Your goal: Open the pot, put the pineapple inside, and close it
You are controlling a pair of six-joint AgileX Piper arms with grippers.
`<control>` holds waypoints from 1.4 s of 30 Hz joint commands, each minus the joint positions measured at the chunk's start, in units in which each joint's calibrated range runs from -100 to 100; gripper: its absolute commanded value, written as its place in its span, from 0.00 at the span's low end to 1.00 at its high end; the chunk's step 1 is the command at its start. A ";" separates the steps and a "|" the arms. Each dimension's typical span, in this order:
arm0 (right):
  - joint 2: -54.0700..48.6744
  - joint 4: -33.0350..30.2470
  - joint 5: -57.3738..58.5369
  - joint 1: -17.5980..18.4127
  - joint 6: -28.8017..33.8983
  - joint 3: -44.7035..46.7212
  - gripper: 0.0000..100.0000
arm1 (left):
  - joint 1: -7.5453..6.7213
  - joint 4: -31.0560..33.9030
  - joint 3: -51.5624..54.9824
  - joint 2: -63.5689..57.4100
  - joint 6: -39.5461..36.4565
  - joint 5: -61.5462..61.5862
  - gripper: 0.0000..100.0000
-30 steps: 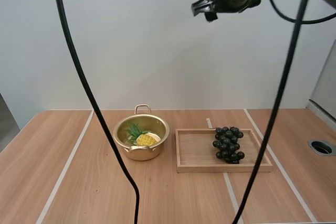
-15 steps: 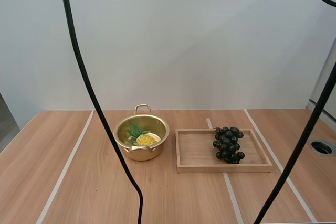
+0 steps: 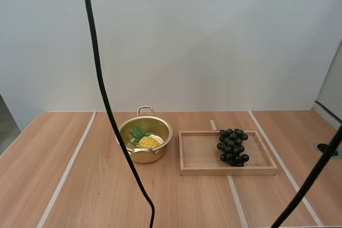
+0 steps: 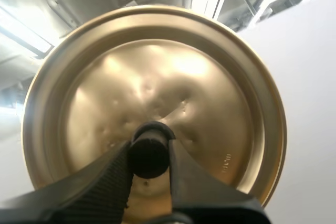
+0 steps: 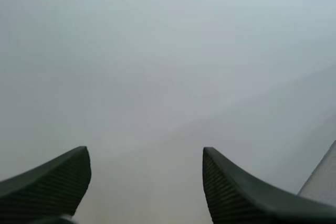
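A gold pot (image 3: 145, 139) stands uncovered on the table, left of centre in the high view. A yellow pineapple (image 3: 147, 141) with green leaves lies inside it. In the left wrist view my left gripper (image 4: 149, 158) is shut on the black knob (image 4: 149, 150) of the gold lid (image 4: 152, 103), held up in the air with its top face toward the camera. My right gripper (image 5: 146, 182) stands open facing a plain pale wall, with nothing between its fingers.
A wooden tray (image 3: 203, 156) sits right of the pot with a bunch of dark grapes (image 3: 232, 146) on its right half. A round hole (image 3: 327, 149) marks the table at far right. Pale lines run across the wooden tabletop.
The right arm has risen out of the top of the high view. The pot, pineapple, tray and grapes have stayed where they were.
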 commanded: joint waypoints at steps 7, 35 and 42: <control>-3.01 -4.91 -5.55 -0.23 0.59 -0.09 1.00 | 0.05 -0.80 0.20 3.57 -0.29 33.00 0.00; -3.01 -5.01 -4.02 -0.23 0.59 -0.09 1.00 | 0.05 9.53 0.20 32.16 -21.45 68.70 0.00; -3.01 -5.01 -3.59 -0.23 0.59 -0.09 1.00 | 0.05 9.53 4.55 38.72 -21.53 68.70 0.00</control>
